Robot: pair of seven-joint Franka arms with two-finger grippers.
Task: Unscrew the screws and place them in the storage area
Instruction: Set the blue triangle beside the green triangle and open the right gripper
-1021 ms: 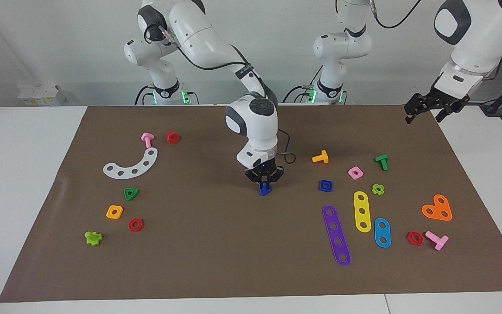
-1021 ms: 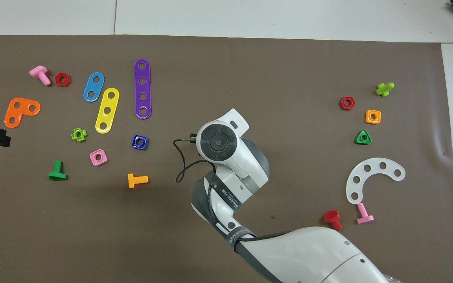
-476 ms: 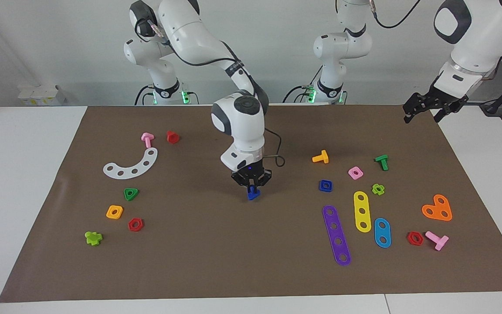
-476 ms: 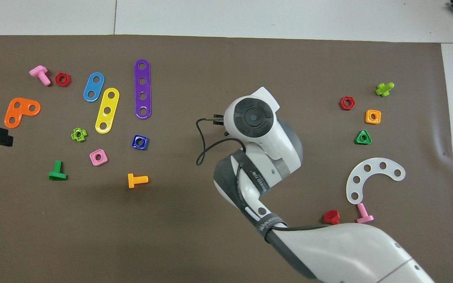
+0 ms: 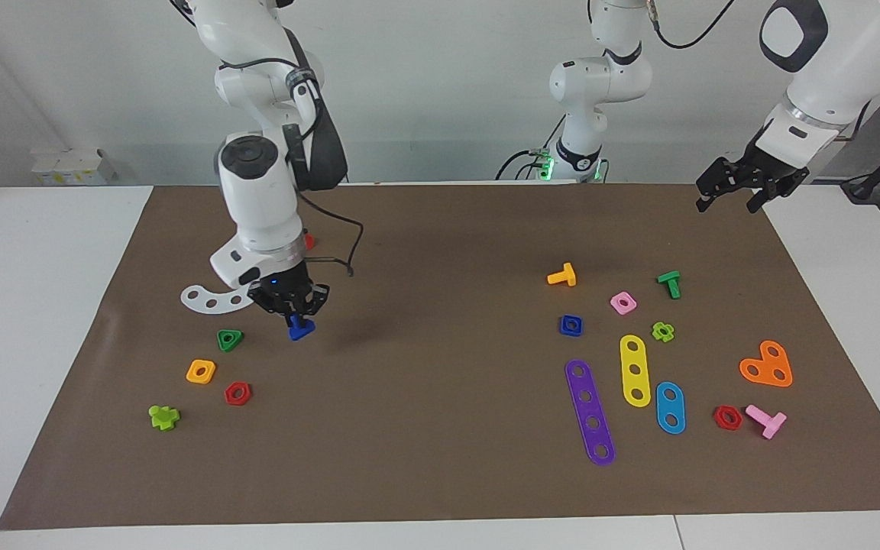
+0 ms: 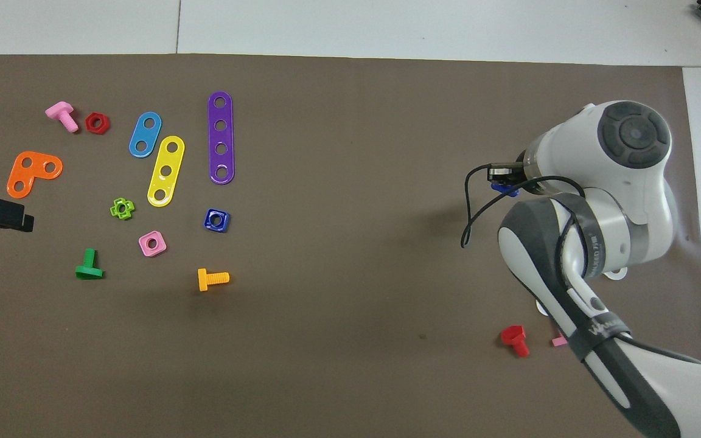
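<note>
Your right gripper, left of centre in the facing view, is clamped on the blue triangular-head bolt, already unscrewed from its blue square nut; setting it on the brown mat remains. Your left gripper waits open, upper right.

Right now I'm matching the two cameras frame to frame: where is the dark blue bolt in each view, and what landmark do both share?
Facing view: the dark blue bolt hangs in the right gripper, over the mat beside the green triangular nut.
Overhead view: only a blue sliver of it shows, under the right arm's wrist.
Shared landmark: the dark blue square nut, toward the left arm's end.
</note>
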